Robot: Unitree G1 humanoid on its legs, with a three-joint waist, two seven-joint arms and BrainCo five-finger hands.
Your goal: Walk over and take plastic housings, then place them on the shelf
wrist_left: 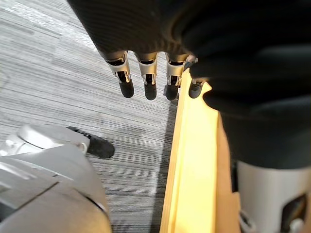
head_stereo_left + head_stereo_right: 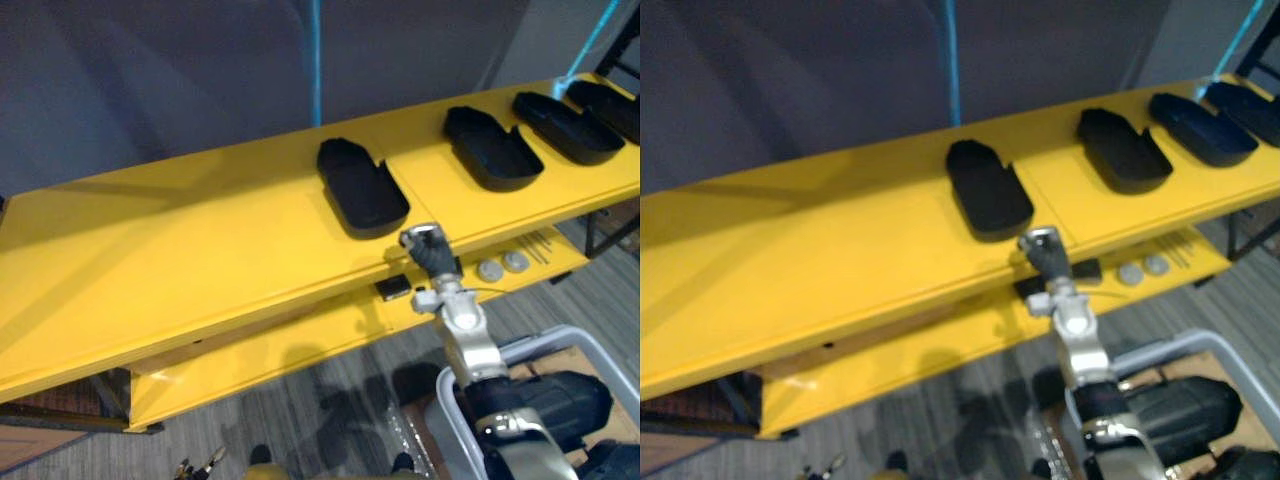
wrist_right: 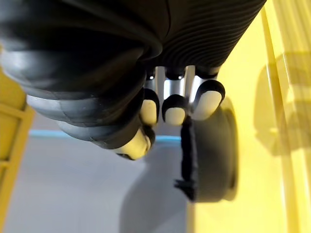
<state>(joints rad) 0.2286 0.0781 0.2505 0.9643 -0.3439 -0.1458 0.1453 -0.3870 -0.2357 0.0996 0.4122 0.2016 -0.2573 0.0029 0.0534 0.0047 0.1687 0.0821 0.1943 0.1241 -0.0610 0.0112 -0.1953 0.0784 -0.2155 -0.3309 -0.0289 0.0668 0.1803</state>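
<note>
On the robot's left, the left hand (image 1: 148, 77) hangs with its fingers straight and apart, holding nothing, over grey striped carpet floor (image 1: 73, 77) just beside a yellow board edge (image 1: 194, 160). Ahead I see the long yellow two-level shelf (image 2: 200, 250), with four housings in a row on its top board. The first shallow black plastic housing (image 2: 362, 187) lies near the middle, open side up. The right hand (image 2: 428, 250) is at the top board's front edge, just in front of that housing. In its wrist view the fingers look loosely bent with nothing between them and the thumb, though I cannot tell whether a fingertip touches the housing's rim. Further right lie the second housing (image 2: 492, 148), the third housing (image 2: 565, 127) and the fourth housing (image 2: 605, 105). On the lower board sit a small black block (image 2: 393, 287) and two grey round discs (image 2: 490, 270). A grey-rimmed bin (image 2: 560, 335) stands at lower right.
</note>
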